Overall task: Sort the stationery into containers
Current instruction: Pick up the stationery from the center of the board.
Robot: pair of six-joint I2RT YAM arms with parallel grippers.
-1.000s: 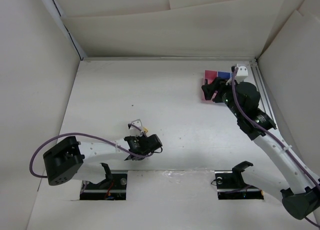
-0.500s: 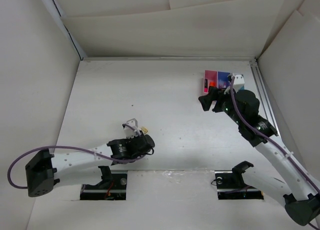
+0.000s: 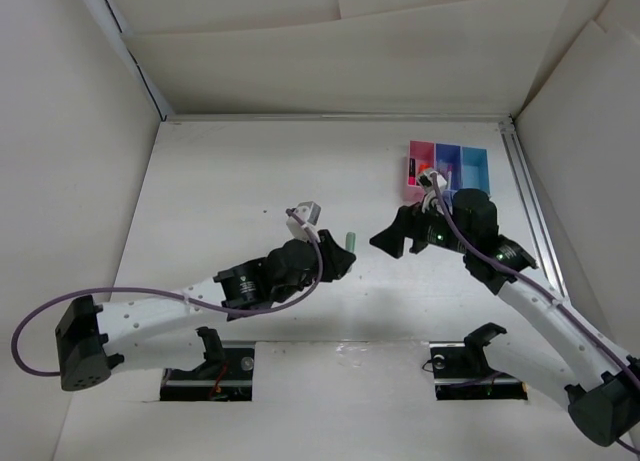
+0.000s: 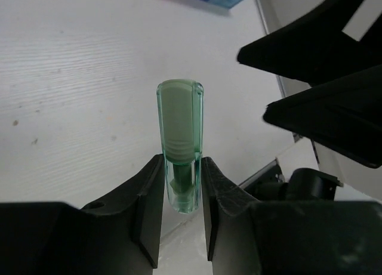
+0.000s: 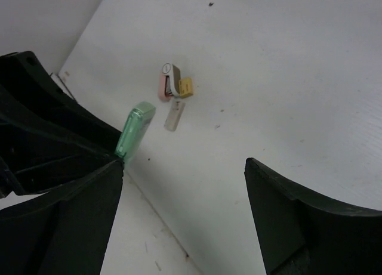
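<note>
My left gripper (image 3: 343, 257) is shut on a green eraser in a clear case (image 3: 351, 241) and holds it above the table's middle. In the left wrist view the eraser (image 4: 179, 132) stands upright between the fingers (image 4: 150, 191). My right gripper (image 3: 385, 237) is open and empty, just right of the eraser and facing it. In the right wrist view the eraser (image 5: 134, 130) sits by my left fingertip. The containers stand at the far right: pink (image 3: 418, 167), darker blue (image 3: 447, 161), light blue (image 3: 474, 164). A red pen lies in the pink bin.
In the right wrist view a pink and white stapler (image 5: 166, 81), a yellow piece (image 5: 185, 87) and a beige eraser (image 5: 173, 116) lie together on the table. White walls close in the table on three sides. A rail (image 3: 528, 206) runs along the right edge.
My left arm has swung forward and right, carrying the green eraser toward the middle. My right gripper has left the bins and moved near and left, open, to face the eraser.
</note>
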